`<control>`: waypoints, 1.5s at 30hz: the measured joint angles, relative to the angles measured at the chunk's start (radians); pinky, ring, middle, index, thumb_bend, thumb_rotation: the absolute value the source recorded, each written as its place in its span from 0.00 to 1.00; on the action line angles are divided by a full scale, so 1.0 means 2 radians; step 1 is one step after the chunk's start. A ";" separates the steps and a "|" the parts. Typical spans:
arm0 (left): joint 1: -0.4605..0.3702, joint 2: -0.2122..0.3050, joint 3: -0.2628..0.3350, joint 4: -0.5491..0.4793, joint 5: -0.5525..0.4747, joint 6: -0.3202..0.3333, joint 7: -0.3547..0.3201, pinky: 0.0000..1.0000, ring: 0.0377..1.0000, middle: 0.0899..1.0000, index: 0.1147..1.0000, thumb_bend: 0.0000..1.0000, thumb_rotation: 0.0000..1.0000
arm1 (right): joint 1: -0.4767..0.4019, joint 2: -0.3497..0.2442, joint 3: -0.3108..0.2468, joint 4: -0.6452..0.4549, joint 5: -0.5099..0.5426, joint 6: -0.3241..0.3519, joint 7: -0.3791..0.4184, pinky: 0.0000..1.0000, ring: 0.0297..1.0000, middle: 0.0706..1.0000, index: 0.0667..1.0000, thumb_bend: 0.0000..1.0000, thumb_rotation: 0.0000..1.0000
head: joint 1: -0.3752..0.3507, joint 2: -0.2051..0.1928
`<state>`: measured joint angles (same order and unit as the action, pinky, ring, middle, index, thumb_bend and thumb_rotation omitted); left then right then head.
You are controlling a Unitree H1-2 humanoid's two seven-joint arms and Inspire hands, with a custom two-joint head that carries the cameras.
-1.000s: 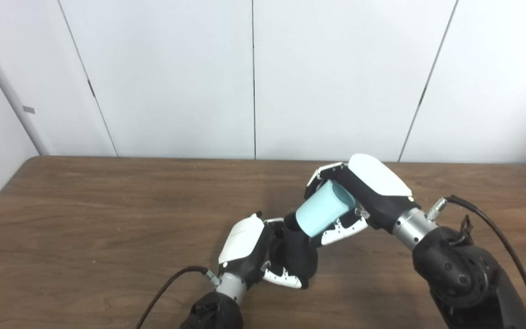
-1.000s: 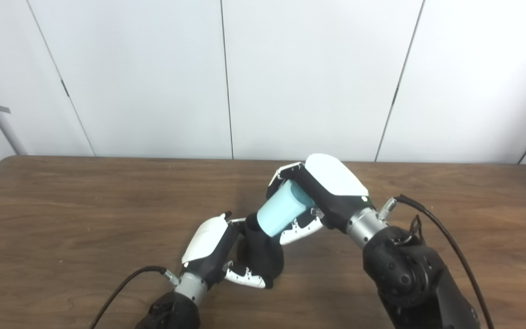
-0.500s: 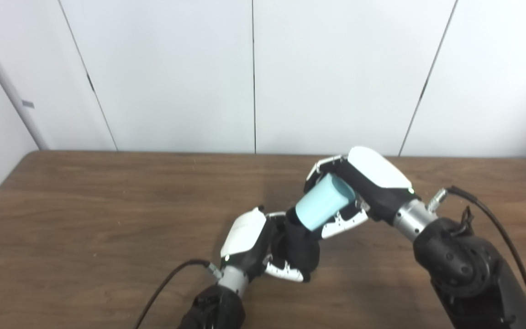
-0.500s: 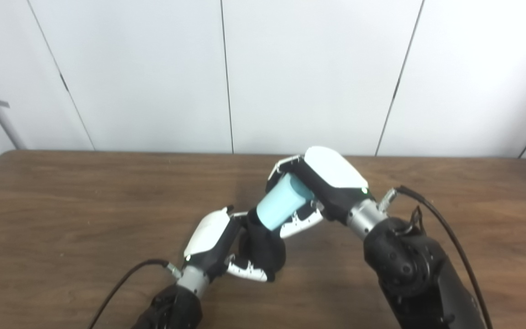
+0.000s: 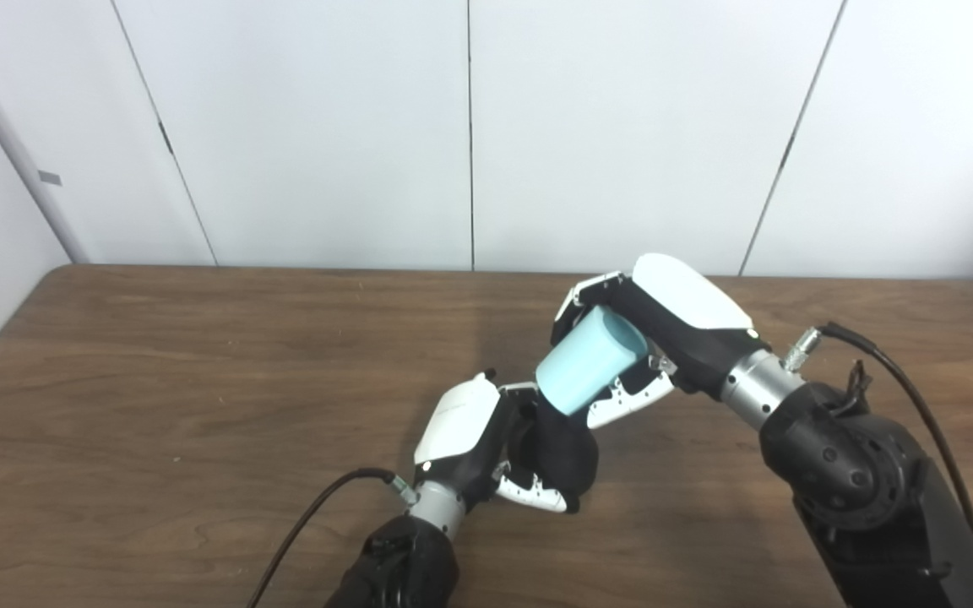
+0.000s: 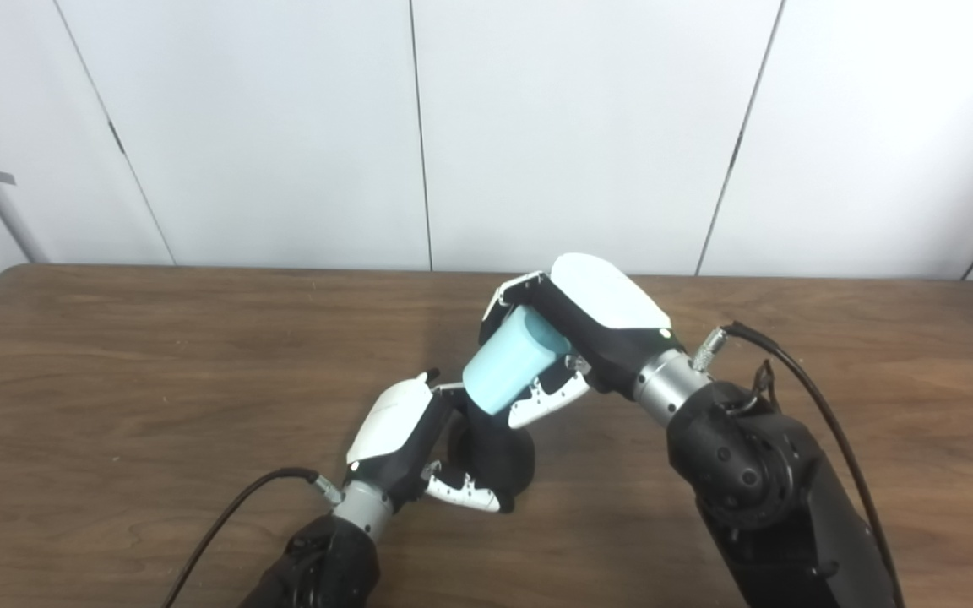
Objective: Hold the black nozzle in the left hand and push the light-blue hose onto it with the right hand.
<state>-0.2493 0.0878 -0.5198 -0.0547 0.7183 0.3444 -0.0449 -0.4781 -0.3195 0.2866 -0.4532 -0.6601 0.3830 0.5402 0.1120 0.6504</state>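
Now I see my left hand [image 5: 470,439] with its fingers closed around the black nozzle [image 5: 567,456], holding it on the wooden table [image 5: 157,380]. My right hand [image 5: 664,333] grips the light-blue hose [image 5: 589,371], tilted down to the left, its lower end touching the nozzle's top. Compared with a second ago, the whole scene sits differently in both views, the table's far edge higher, so the camera has moved. Against that shift, both hands keep their grips, and the hose looks seated slightly further over the nozzle, though I cannot tell how far.
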 measured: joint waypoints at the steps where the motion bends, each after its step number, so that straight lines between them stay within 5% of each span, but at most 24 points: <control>1: 0.000 0.000 0.000 0.000 0.000 0.000 0.000 1.00 0.65 0.44 0.42 0.52 0.00 | 0.000 0.000 0.000 0.000 0.000 0.000 0.000 0.31 0.41 0.46 0.47 0.50 0.00 | 0.001 0.001; 21: -0.001 0.002 -0.003 -0.001 0.000 0.002 0.000 1.00 0.65 0.43 0.42 0.52 0.00 | -0.013 -0.005 0.038 -0.003 -0.045 -0.009 0.013 0.30 0.40 0.47 0.49 0.50 0.00 | 0.002 0.009; 45: 0.001 -0.001 -0.009 -0.004 0.000 0.003 0.000 1.00 0.65 0.44 0.42 0.52 0.00 | -0.131 -0.035 0.087 0.005 -0.067 0.002 0.200 0.30 0.41 0.47 0.48 0.50 0.00 | 0.002 0.013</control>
<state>-0.2479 0.0864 -0.5383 -0.0627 0.7179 0.3513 -0.0449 -0.7408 -0.3902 0.4599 -0.4440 -0.7936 0.3872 0.9403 0.1151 0.6765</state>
